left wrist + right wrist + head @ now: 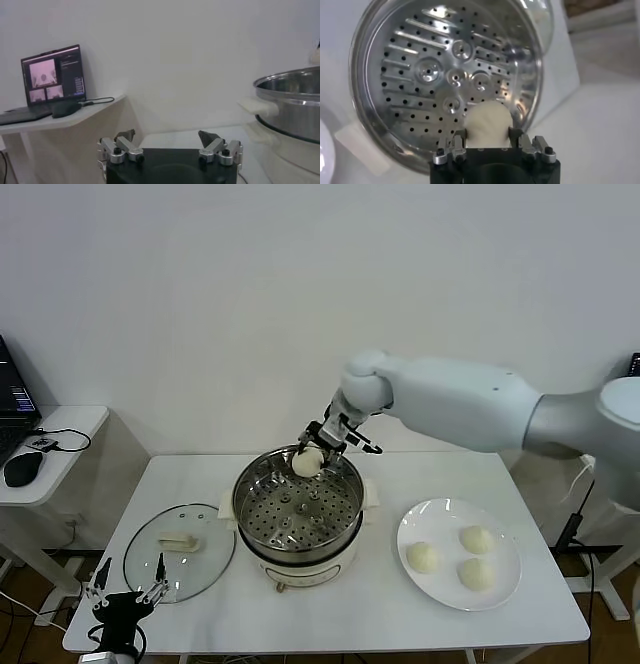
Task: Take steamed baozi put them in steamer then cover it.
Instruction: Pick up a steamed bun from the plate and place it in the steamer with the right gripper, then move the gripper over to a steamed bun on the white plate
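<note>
Right gripper (487, 137), fingers narrowly apart and touching a bun (489, 122) on both sides above the steamer (298, 509) tray; bun looks soft, light, best pinched gently across its middle.

The right arm reaches in from the right side, its white forearm stretched leftward toward the table's far edge, wrist bent down; the right gripper (310, 452) hangs above the far middle of the table, its fingers (515, 136) pressed against either side of a baozi (488, 122); the left gripper (128, 591) sits parked low at the table's near left corner, fingers (125, 136) spread wide and empty.
</note>
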`<control>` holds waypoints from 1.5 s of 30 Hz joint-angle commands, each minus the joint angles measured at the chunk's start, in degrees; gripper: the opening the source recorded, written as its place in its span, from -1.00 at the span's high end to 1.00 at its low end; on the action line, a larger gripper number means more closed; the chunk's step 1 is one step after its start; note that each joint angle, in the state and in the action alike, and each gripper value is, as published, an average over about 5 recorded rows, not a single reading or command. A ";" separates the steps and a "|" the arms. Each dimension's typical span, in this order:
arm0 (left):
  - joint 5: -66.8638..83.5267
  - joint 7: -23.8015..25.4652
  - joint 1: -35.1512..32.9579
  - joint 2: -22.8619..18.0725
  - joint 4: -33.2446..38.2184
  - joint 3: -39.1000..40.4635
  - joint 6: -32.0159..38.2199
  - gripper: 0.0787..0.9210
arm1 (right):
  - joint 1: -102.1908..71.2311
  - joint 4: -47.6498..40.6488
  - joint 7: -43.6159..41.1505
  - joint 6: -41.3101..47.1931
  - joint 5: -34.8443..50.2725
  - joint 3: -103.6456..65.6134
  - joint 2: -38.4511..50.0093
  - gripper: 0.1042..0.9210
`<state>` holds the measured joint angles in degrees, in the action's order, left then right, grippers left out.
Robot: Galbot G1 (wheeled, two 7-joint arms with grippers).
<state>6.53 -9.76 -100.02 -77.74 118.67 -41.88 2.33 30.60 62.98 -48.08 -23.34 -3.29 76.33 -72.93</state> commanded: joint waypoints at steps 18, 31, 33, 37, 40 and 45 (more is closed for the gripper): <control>0.12 0.02 0.46 -0.02 -0.16 0.07 -0.15 -0.77 | -6.09 -11.62 5.19 -8.97 -8.79 -1.94 -7.25 -0.20; 0.12 -0.02 0.64 -0.16 0.17 0.37 -0.36 -0.77 | 6.99 8.85 -6.93 16.23 11.68 -1.42 4.03 -0.76; 0.26 -0.02 0.70 -0.05 0.32 0.41 -0.61 -0.77 | 9.60 13.12 -8.09 23.88 16.52 -2.39 7.94 -0.76; 0.66 0.00 0.82 0.48 0.39 0.43 -1.03 -0.77 | 13.13 20.21 -8.69 36.32 21.73 -3.38 16.13 -0.76; 0.85 0.03 0.95 0.87 0.34 0.57 -1.18 -0.77 | 14.54 26.24 -8.65 42.10 23.98 -2.24 22.67 -0.76; 0.84 0.09 1.09 1.34 0.54 1.36 -1.39 -0.77 | 14.48 34.16 -7.84 47.15 23.37 0.82 35.08 -0.76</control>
<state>7.37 -9.67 -98.92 -76.31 119.34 -40.54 0.96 40.42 81.24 -53.69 5.59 12.52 75.15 -56.36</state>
